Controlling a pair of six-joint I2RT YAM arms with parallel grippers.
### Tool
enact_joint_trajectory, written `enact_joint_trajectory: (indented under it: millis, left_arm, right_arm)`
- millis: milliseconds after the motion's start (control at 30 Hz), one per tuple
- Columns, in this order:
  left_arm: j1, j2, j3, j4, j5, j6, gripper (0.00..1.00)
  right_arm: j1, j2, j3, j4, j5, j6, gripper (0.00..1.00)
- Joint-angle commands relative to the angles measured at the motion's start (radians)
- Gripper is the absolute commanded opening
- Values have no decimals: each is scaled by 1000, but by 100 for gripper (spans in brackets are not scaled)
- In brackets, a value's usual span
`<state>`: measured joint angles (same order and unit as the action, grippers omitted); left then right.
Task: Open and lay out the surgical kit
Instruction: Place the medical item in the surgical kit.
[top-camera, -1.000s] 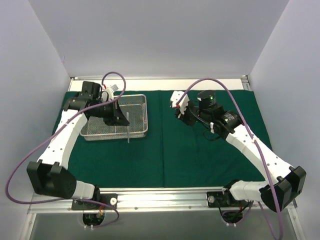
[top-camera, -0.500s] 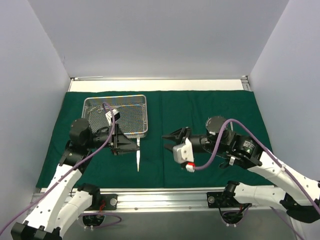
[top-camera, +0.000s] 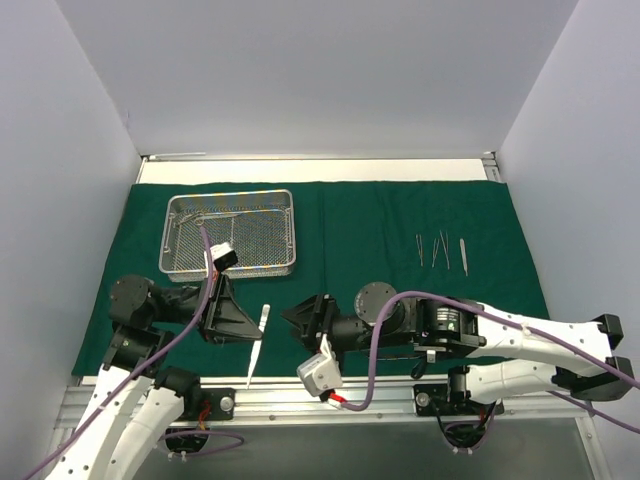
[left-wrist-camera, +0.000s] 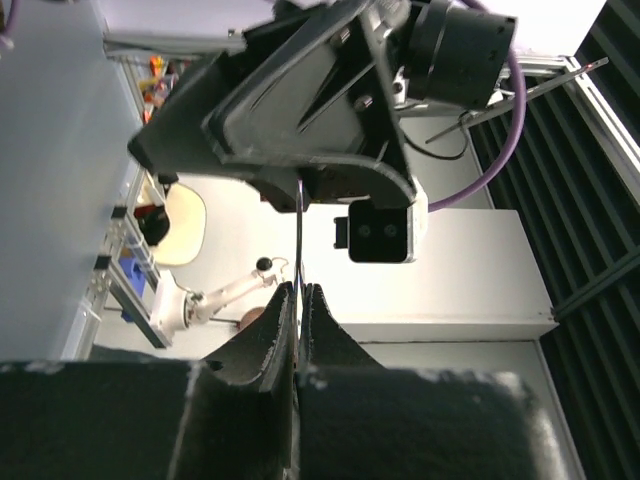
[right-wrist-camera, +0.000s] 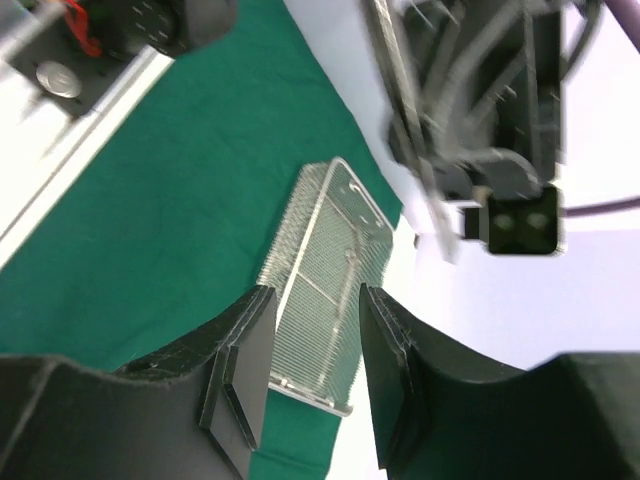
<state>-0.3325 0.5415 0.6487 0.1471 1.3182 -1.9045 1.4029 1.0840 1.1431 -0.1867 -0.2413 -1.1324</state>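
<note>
Both my arms have folded back toward the near edge since half a second ago; they now sit low, wrists facing each other over the green cloth (top-camera: 380, 215). My left gripper (top-camera: 255, 333) points right, clamped on a slim steel instrument (top-camera: 251, 372) that slants down to the cloth's near edge. My right gripper (top-camera: 293, 325) points left, close to the left one, jaws apart and holding nothing. On the cloth, the wire-mesh tray (top-camera: 230, 268) sits far left. A few laid-out instruments (top-camera: 441, 250) lie side by side far right.

White walls (top-camera: 300, 80), aluminium rail (top-camera: 275, 400) at near edge
</note>
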Motion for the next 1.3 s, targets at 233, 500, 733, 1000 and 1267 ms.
enact_joint_trajectory:
  millis: [233, 500, 733, 1000, 1267]
  left_arm:
    - [-5, -72, -66, -73, 41, -68, 2]
    - [-5, -48, -44, -64, 13, -77, 2]
    - [-5, -31, -35, -63, 10, -88, 2]
    - [-5, -3, -26, -53, 13, -82, 2]
    - [-7, 3, -12, -54, 13, -85, 2]
  right_arm:
    - [25, 51, 18, 162, 137, -59, 37]
    - [27, 70, 30, 158, 106, -73, 35]
    - [39, 79, 40, 174, 99, -72, 34]
    - [54, 83, 32, 178, 100, -64, 32]
    - [56, 100, 29, 220, 100, -64, 28]
